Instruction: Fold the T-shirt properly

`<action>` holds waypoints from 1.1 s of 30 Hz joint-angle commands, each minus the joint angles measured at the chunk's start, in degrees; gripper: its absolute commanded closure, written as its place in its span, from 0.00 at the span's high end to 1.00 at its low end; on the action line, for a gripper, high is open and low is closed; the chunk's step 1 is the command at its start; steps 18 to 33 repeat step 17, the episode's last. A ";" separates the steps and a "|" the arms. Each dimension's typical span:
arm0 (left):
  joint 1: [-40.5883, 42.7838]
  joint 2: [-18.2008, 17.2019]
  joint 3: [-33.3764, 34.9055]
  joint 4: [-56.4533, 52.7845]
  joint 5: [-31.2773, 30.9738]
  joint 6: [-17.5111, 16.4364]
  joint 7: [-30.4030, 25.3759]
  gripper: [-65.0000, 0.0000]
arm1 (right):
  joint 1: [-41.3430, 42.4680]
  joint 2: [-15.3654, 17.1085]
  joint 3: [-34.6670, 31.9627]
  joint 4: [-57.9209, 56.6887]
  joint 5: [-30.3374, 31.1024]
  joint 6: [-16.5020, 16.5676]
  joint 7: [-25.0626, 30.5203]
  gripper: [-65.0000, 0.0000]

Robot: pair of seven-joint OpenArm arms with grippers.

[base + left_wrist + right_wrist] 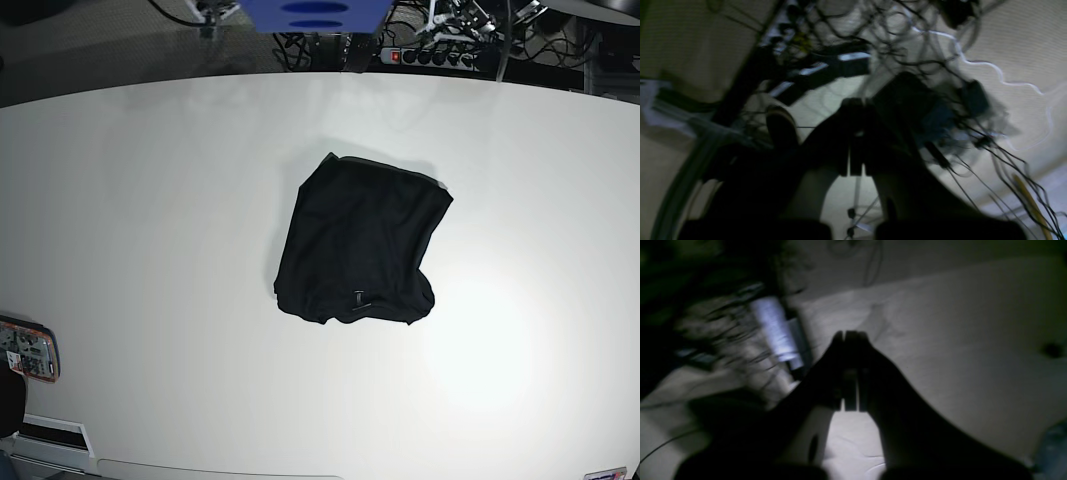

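The black T-shirt [358, 240] lies in a compact, roughly square bundle near the middle of the white table [150, 200] in the base view. Neither arm shows in the base view. In the left wrist view my left gripper [857, 106] is dark and blurred, its jaws pressed together with nothing between them, over a floor with cables. In the right wrist view my right gripper [851, 336] is also shut and empty, over a pale surface. The T-shirt does not show in either wrist view.
A tangle of cables and power strips [826, 63] fills the left wrist view. In the base view a power strip [440, 55] and a blue object [315, 12] sit behind the table. An orange-edged device [28, 352] lies at the table's left front edge.
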 commanded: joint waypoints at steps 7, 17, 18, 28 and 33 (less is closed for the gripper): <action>-0.01 -0.65 0.01 -0.06 0.28 0.07 0.29 0.00 | -0.33 1.45 0.09 0.06 0.11 -0.74 0.65 0.00; -5.37 -0.30 0.01 0.20 0.28 0.07 -0.15 0.00 | -0.15 1.80 -0.17 0.06 0.03 -0.74 0.74 0.00; -5.37 -0.30 0.01 0.20 0.28 0.07 -0.15 0.00 | -0.15 1.80 -0.17 0.06 0.03 -0.74 0.74 0.00; -5.37 -0.30 0.01 0.20 0.28 0.07 -0.15 0.00 | -0.15 1.80 -0.17 0.06 0.03 -0.74 0.74 0.00; -5.37 -0.30 0.01 0.20 0.28 0.07 -0.15 0.00 | -0.15 1.80 -0.17 0.06 0.03 -0.74 0.74 0.00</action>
